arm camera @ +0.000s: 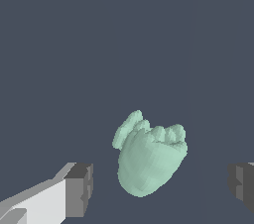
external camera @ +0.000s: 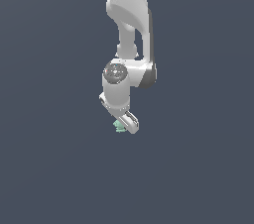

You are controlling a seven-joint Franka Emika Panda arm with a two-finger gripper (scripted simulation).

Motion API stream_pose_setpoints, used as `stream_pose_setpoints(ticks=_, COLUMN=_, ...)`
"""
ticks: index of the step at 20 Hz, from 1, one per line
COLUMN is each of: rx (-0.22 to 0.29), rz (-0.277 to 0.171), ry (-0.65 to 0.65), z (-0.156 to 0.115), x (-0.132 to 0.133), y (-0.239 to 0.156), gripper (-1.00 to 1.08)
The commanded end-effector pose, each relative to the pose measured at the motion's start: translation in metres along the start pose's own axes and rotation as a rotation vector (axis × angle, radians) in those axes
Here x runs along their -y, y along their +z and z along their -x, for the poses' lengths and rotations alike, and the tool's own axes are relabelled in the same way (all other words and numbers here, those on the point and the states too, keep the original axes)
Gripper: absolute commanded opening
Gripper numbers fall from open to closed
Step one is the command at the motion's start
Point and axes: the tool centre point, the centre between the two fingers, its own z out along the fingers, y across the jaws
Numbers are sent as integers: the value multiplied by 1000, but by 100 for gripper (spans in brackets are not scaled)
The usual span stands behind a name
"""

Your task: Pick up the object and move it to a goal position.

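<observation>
- Grey-padded fingers (arm camera: 79,188) of the gripper (arm camera: 161,188) stand spread wide in the wrist view, one on each side of the object (arm camera: 149,161), with open gaps and no contact.
- Mint-green and lumpy, the object sits between the two pads, nearer one than the other.
- White arm (external camera: 130,25) hangs straight down in the exterior view, and the object (external camera: 118,127) peeks out at the gripper's (external camera: 125,124) tip, on the exterior view's left.

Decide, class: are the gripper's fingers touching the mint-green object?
Apart. The wrist view shows bare background between the object and each finger, so the gripper is open around it.
</observation>
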Motion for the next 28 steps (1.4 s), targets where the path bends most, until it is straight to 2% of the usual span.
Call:
stream_pose_setpoints(ticks=1, rx=1, rz=1, ry=1, z=0, x=-1, y=9, gripper=100)
stream_pose_setpoints(ticks=7, rx=0, rz=1, ry=4, z=1, x=-1, y=39, gripper=100)
stream_pose_setpoints(ticks=12, rx=0, rz=1, ry=4, z=0, x=0, y=45, gripper=100)
stream_pose_setpoints(ticks=13, rx=0, rz=1, ry=4, z=0, x=0, y=45, gripper=-100)
stream_pose_setpoints(ticks=28, rx=0, rz=1, ry=4, z=2, x=-1, y=39, gripper=-100)
